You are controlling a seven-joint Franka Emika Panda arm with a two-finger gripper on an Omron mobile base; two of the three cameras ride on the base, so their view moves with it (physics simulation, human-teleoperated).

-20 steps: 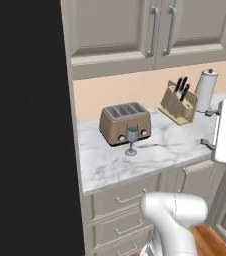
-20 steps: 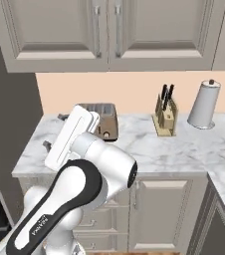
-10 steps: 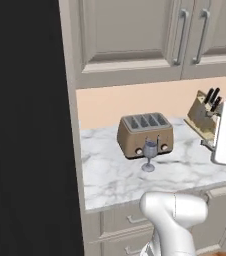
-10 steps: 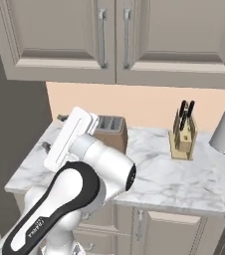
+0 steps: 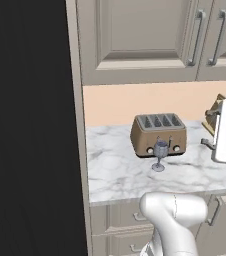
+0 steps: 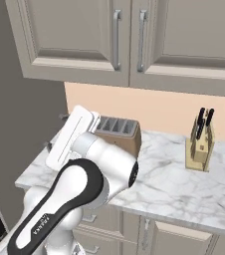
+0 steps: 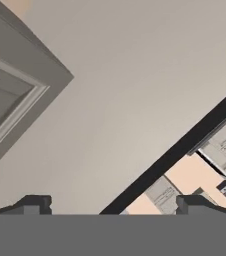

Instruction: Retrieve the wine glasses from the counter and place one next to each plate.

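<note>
One wine glass [image 5: 159, 155], smoky grey-blue with a thin stem, stands upright on the white marble counter [image 5: 115, 172] just in front of the toaster. My gripper [image 5: 211, 130] hovers above the counter to the right of the toaster, well away from the glass and higher than it. In the right base view the gripper [image 6: 56, 131] sits at the counter's left end, and my arm hides the glass. In the hand view the gripper [image 7: 114, 205] is open, its fingertips [image 7: 32, 204] far apart with nothing between them, facing a beige cabinet panel.
A brown four-slot toaster [image 5: 158, 134] stands behind the glass against the peach wall. A wooden knife block [image 6: 200, 147] is further right. Beige upper cabinets [image 6: 117, 40] hang over the counter. A tall dark panel [image 5: 30, 125] bounds the counter's left end.
The whole picture has shifted: the base has driven, and the counter, toaster and glass now look nearer and further right in the left base view. The gripper has stayed open.
</note>
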